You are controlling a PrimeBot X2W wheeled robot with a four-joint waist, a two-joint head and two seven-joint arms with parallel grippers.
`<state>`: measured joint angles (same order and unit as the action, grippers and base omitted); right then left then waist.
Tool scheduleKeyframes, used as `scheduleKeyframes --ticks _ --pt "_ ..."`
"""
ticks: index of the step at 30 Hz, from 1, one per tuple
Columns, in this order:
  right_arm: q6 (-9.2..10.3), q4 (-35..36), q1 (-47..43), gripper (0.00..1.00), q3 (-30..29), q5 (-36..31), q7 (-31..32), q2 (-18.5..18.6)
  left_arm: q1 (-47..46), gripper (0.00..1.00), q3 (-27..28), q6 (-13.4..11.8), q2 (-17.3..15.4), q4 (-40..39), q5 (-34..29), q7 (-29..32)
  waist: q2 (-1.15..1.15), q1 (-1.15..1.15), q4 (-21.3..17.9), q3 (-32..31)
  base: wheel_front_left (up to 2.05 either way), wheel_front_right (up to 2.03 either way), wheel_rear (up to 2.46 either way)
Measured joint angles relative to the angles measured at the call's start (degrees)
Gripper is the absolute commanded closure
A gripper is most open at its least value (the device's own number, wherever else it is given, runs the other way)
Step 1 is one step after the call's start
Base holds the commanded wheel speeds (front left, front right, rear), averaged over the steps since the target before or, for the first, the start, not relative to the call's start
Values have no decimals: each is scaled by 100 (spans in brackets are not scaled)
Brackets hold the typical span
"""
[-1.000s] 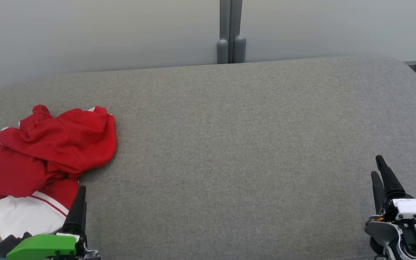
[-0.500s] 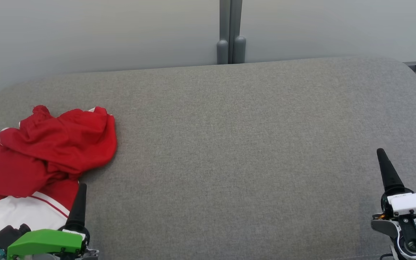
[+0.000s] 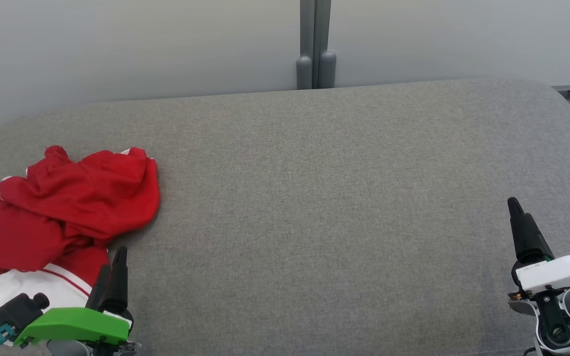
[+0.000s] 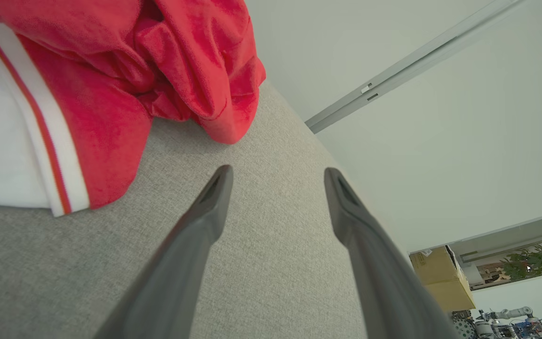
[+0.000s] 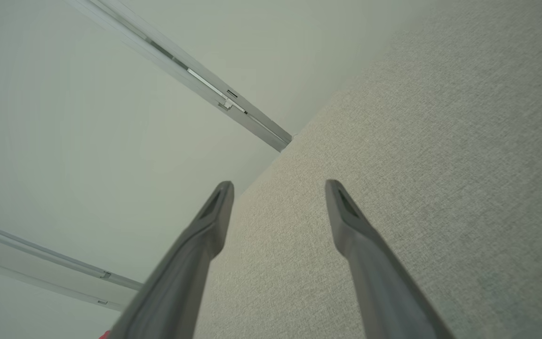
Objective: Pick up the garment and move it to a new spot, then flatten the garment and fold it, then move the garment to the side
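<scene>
– Red-and-white garment (image 3: 67,198) lies crumpled at the bench's (image 3: 314,198) left end. Left tool (image 4: 278,170) spread wide, empty, just beside the hem.
– Right tool (image 5: 278,183) likewise agape, empty, well apart. Advise pinching a thick fold, not bench cloth.

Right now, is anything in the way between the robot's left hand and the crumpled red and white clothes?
No, nothing visible. The open left hand sits right beside the crumpled red and white fabric garment, with just bare grey woven cushion between them.
</scene>
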<state>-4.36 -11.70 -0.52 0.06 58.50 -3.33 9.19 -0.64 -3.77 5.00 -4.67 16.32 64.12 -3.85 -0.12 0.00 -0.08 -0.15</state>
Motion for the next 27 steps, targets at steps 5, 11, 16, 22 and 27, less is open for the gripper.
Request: scheduleKeyframes --ticks 5,11,16,22,27 --pt "43 29 -6 0 75 -438 -96 45 -21 0 -65 -48 -30 -18 -537 -77 0 0 -1 -11 0 0 0" --pt "92 62 -31 0 193 -975 -176 152 -33 0 -176 -90 -30 -52 -1082 -180 0 0 1 -26 0 0 0" --pt "101 90 -71 0 261 -1391 -278 183 -36 0 -199 -111 -33 -74 -1561 -256 0 0 7 -35 0 0 0" --pt "145 119 -112 0 327 -1859 -378 229 -40 0 -218 -157 -46 -90 -2061 -361 0 0 16 -45 0 0 0" --pt "196 120 -117 0 401 -2254 -469 275 -40 0 -261 -160 -51 -105 -2490 -436 0 0 24 -60 0 0 0"
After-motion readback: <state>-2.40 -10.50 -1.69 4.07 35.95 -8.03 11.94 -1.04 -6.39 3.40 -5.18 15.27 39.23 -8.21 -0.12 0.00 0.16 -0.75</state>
